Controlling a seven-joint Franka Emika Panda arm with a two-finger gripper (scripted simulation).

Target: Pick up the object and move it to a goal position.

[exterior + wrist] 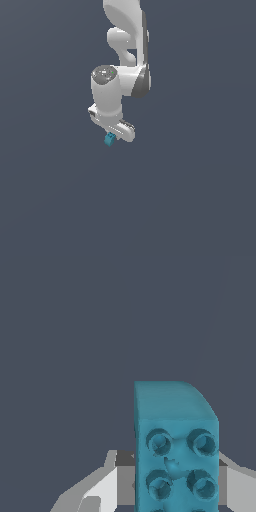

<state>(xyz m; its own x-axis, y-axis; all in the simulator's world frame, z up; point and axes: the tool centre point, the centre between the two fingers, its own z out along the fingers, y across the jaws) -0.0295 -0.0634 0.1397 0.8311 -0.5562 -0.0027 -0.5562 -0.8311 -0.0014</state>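
Nearest the wrist camera, the teal-blue block (176,448) fills the lower right of that frame, an oblong with one rounded corner and a matte face set with round dark holes in pairs. Pale grey fingers (107,483) flank it on both sides, and the block sits between them, so the gripper (170,491) appears pinched on the block, though the contact itself is hidden. Behind it lies only flat slate-grey ground. In the exterior view the block (109,139) is a tiny teal speck just under the gripper (113,134), a little left of frame centre, with wide bare grey on every side. The smooth white arm (125,60) rises to the top edge. Only the wrist view shows the holes; only the exterior view shows the surrounding room.
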